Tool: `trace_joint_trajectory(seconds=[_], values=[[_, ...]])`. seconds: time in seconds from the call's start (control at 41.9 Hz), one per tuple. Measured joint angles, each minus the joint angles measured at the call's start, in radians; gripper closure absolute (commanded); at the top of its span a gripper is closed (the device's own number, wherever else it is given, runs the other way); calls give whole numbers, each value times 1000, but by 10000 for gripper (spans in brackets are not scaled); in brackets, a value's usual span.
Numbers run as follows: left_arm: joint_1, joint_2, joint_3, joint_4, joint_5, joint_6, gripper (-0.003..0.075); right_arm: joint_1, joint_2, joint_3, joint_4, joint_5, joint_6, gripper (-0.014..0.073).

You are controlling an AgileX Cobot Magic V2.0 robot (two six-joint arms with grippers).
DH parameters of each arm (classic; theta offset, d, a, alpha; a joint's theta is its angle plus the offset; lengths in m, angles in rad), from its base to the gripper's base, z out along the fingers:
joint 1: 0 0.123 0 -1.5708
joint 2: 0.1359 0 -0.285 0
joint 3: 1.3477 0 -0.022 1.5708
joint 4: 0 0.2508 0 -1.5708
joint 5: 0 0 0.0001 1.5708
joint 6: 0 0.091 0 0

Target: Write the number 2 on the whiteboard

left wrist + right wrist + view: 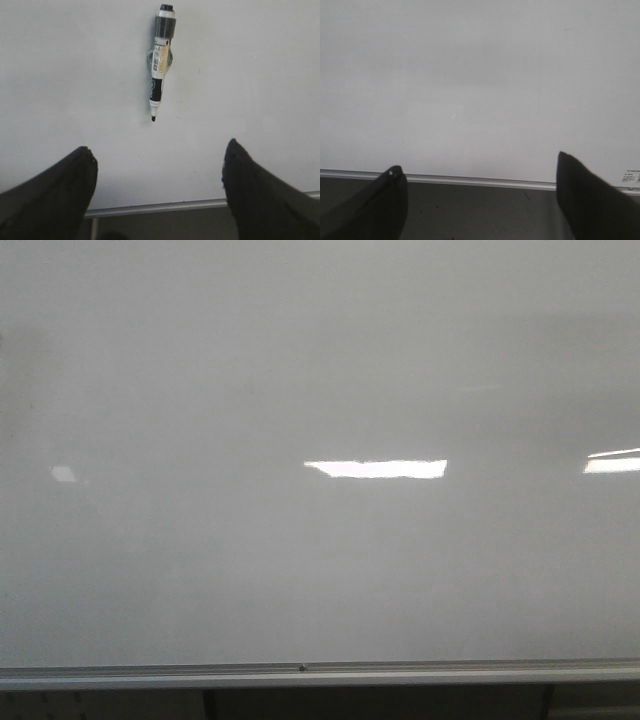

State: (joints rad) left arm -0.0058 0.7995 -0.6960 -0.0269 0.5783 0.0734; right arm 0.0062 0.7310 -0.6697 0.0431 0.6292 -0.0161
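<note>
The whiteboard fills the front view, glossy white-grey, with a silver rail along its lower edge. No digit 2 shows on it in any view. In the left wrist view a black-and-white marker hangs on the whiteboard in a clip, uncapped tip down. My left gripper is open and empty, its fingers wide apart below the marker, clear of it. My right gripper is open and empty, facing a bare part of the whiteboard. Neither gripper shows in the front view.
Bright white light reflections lie on the board in the front view. Below the rail is a dark area. A small printed label sits at the board's lower corner in the right wrist view.
</note>
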Motion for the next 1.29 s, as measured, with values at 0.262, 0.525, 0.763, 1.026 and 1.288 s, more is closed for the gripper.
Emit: trace_joint_trajectory(seconds=[0.262, 0.525, 0.763, 1.026, 1.288], values=[[-3, 270, -127, 0, 28, 0, 209, 0, 0, 0, 0, -6, -2, -50], [-4, 507, -253, 0, 26, 2, 209, 0, 0, 0, 0, -8, -3, -50], [-6, 659, -318, 0, -42, 2, 209, 0, 0, 0, 0, -8, -3, -50], [-6, 756, -322, 0, -153, 2, 209, 0, 0, 0, 0, -8, -3, -50], [-6, 807, -322, 0, -232, 2, 262, 0, 0, 0, 0, -10, -5, -50]])
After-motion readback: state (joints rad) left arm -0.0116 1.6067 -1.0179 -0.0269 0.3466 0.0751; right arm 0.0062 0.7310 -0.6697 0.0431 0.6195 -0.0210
